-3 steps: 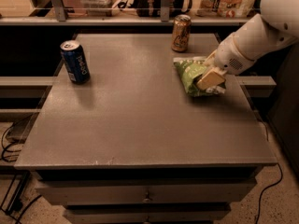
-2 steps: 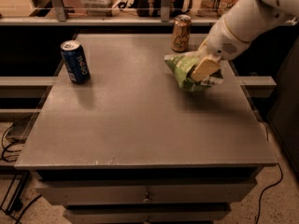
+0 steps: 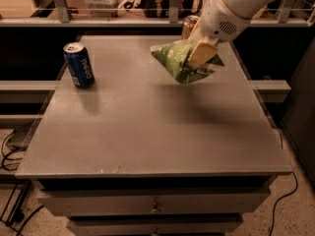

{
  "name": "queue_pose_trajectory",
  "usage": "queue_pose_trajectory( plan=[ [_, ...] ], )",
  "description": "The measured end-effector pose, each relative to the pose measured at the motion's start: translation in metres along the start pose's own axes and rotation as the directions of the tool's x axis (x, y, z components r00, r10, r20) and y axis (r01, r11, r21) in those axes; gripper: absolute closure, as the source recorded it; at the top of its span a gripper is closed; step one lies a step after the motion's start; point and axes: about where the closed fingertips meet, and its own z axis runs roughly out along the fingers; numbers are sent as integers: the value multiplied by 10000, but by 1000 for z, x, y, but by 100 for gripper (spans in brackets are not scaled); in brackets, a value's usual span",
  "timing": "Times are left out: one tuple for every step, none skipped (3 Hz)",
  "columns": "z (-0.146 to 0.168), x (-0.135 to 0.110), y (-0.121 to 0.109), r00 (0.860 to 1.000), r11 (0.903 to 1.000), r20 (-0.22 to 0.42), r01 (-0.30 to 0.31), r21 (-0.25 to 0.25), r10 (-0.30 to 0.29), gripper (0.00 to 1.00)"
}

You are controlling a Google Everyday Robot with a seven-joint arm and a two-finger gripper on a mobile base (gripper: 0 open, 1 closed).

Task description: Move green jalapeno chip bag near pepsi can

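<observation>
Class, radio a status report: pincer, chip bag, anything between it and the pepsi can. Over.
Pincer shut on green jalapeno chip bag, lifted off table, right rear. Pepsi can upright, left rear. Nothing between them; gold can behind bag.

Grey drawered table (image 3: 147, 132) (speckled floor (image 3: 302, 219))

— What sort of place is it?

— It looks like a robot test lab: a plain grey flat-topped bench (image 3: 147, 132) with shallow grey drawers (image 3: 155, 203) beneath, and loose black cables (image 3: 10, 149) trailing over a speckled hard floor (image 3: 290, 220).

— Anything else?

— A white robot arm's gripper (image 3: 202, 53) hangs above the bench's far right part, jaws clamped on a crinkly green jalapeno chip bag (image 3: 174, 58).
</observation>
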Motion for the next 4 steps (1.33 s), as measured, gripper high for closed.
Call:
queue_pose_trajectory(
  plan=[
    [16, -14, -1, 9987, 10000, 518, -16, 41, 14, 100],
    [48, -57, -10, 9892, 9990, 1405, 392, 223, -419, 100],
    [82, -95, -21, 9772, 9963, 1969, 723, 457, -800, 83],
    [117, -122, -28, 9672, 9955, 2389, 744, 581, -862, 59]
  ],
)
